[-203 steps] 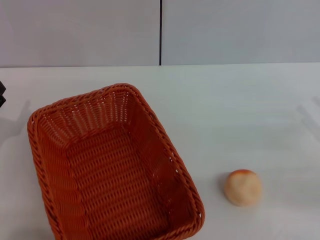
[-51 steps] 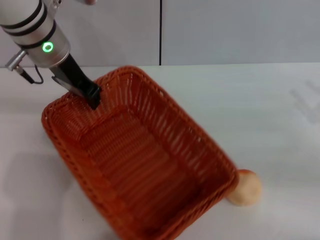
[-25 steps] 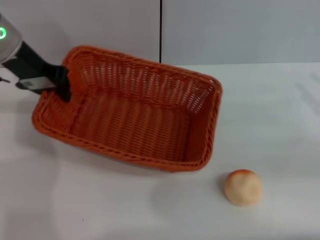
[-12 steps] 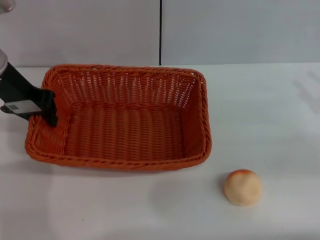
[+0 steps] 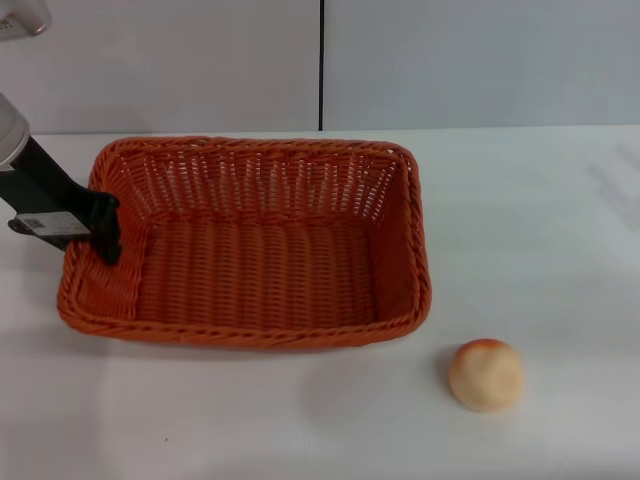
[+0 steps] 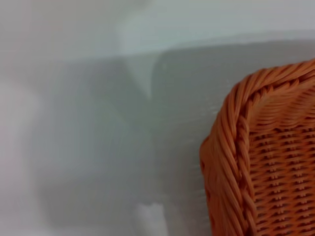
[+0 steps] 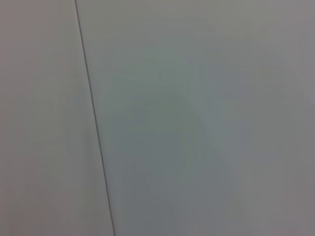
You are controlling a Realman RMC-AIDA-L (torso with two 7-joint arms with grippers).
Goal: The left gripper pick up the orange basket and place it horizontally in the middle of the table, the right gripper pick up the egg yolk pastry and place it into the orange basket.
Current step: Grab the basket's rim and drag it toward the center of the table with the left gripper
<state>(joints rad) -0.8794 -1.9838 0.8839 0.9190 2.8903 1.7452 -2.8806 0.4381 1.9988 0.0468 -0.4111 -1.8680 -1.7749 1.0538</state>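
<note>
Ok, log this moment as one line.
left gripper: shut on orange basket left rim | basket: horizontal on table | egg yolk pastry: on table, outside basket | right gripper: not in view

A braided corner of the orange basket (image 6: 256, 162) sits over the white table (image 6: 98, 137).

black left gripper (image 5: 103, 235), white label; pale arm housing

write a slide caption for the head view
Left pincer gripping burnt-orange woven basket; small round tan pastry beside it.
</note>
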